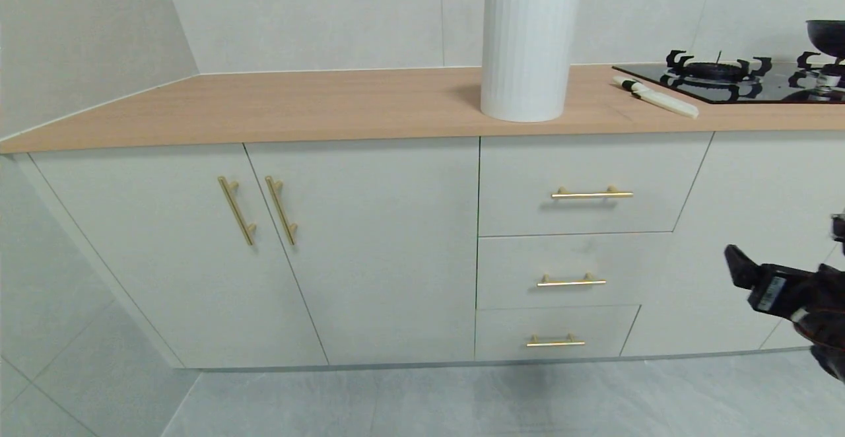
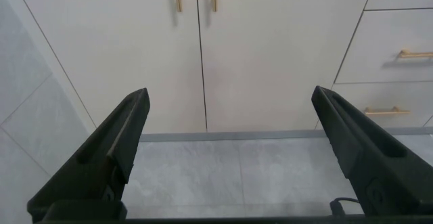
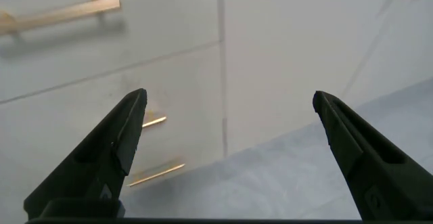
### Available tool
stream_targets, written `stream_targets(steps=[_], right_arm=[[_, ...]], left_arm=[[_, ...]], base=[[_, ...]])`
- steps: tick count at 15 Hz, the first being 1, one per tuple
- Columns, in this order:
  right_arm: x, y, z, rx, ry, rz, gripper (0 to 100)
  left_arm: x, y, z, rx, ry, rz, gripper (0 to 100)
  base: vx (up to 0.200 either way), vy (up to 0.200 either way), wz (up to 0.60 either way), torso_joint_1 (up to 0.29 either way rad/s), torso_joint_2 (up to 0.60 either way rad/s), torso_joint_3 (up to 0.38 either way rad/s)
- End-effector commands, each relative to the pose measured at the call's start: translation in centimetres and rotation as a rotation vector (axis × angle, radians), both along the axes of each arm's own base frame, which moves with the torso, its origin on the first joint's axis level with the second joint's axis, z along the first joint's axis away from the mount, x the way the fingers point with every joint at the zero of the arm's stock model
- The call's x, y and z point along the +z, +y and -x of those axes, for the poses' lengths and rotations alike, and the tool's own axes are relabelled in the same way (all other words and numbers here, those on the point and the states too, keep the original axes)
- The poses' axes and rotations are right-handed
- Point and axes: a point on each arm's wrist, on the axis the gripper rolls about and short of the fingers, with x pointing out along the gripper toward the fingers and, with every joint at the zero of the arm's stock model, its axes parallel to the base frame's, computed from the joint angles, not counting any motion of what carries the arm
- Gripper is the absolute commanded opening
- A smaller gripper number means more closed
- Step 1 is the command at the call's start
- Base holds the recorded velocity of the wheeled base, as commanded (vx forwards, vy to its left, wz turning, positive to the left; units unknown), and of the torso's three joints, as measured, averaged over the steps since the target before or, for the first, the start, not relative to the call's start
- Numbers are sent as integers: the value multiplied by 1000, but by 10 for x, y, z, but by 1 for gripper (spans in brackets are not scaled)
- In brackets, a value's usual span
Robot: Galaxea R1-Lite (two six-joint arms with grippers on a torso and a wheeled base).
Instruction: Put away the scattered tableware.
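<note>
Left tool point(image 2: 230, 95) and right tool point(image 3: 230, 97) are both gaping wide, carrying nothing. Probably approaching; next move is calling for reaching the knife point(image 1: 653, 96) on the table point(image 1: 297, 107), upper right.

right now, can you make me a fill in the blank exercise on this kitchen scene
The white ribbed container stands on the wooden countertop, ____ the drawer stack.
The knife lies on the container's ____ side, by the gas hob.
Both the left gripper and the right gripper are ____.
Missing: above; right; open.
</note>
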Motion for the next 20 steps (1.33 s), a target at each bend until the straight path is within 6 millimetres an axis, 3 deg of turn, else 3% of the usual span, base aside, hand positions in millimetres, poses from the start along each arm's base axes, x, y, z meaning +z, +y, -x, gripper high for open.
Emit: stream_targets(steps=[1,3,4,7,9,11,15,17,20], right_arm=[[11,-26,88,-67,-149,71,100],[12,-36,113,-137,-171,80,100],[8,-40,141,-161,-175,113,100],[-1,-44,196,-169,-164,136,100],[-4,-46,225,-152,-148,139,100],[-5,-41,238,-132,-199,152,100],[-21,-39,231,-10,-172,153,100],[-46,-34,216,218,-137,143,100],[-63,-31,208,363,-130,144,100]], left_arm=[[0,0,0,0,0,0,100],[0,0,0,0,0,0,100],[0,0,0,0,0,0,100],[0,0,0,0,0,0,100],[0,0,0,0,0,0,100],[0,0,0,0,0,0,100],[0,0,0,0,0,0,100],[0,0,0,0,0,0,100],[0,0,0,0,0,0,100]], base=[[0,0,0,0,0,0],[0,0,0,0,0,0],[0,0,0,0,0,0],[0,0,0,0,0,0],[0,0,0,0,0,0],[0,0,0,0,0,0],[0,0,0,0,0,0],[0,0,0,0,0,0],[0,0,0,0,0,0]])
